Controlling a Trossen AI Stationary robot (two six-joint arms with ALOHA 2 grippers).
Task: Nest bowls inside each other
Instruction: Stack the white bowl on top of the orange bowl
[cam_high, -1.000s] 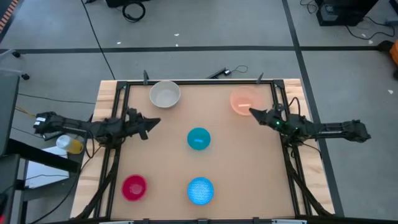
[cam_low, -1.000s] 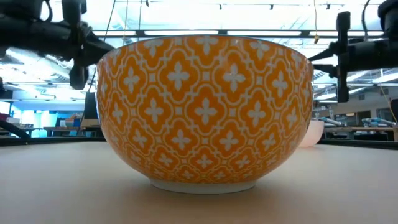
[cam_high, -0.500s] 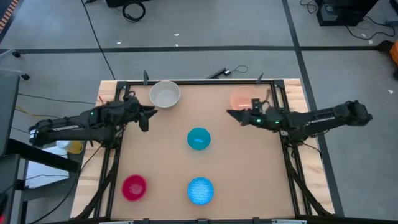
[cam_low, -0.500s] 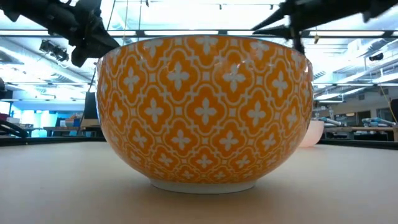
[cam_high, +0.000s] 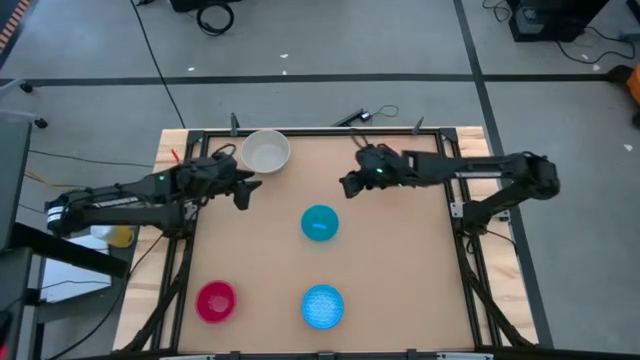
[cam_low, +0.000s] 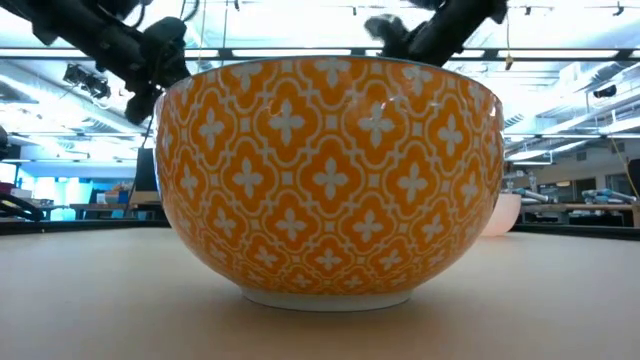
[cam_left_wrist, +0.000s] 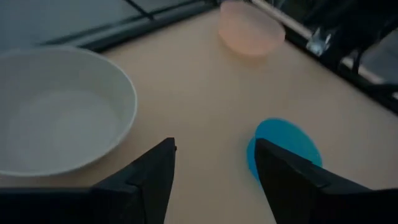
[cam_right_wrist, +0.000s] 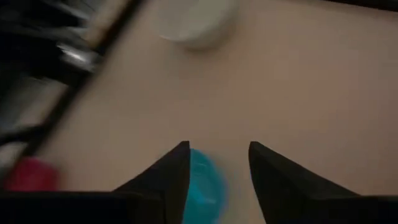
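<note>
Five small bowls rest upright on their bases on the tan table. The white bowl (cam_high: 265, 152) is at the far left, the teal bowl (cam_high: 320, 223) in the middle, the glittery light blue bowl (cam_high: 322, 306) near the front, and the magenta bowl (cam_high: 216, 301) at the front left. The peach bowl (cam_left_wrist: 249, 34) is at the far right, covered by my right arm in the high view. My left gripper (cam_high: 246, 190) hangs open in the air just beside the white bowl (cam_left_wrist: 56, 112). My right gripper (cam_high: 345, 186) hangs open above the table beyond the teal bowl (cam_right_wrist: 205, 177).
A large orange patterned bowl (cam_low: 330, 180) fills the low view close to that camera. A black frame (cam_high: 300, 133) runs around the table's edges. Bare tabletop (cam_high: 400, 270) lies on the right half.
My right gripper has left the peach bowl's side and swung toward the table's left, to above the middle of the far half. My left gripper has moved toward the far edge, closer to the white bowl. The bowls have kept their places.
</note>
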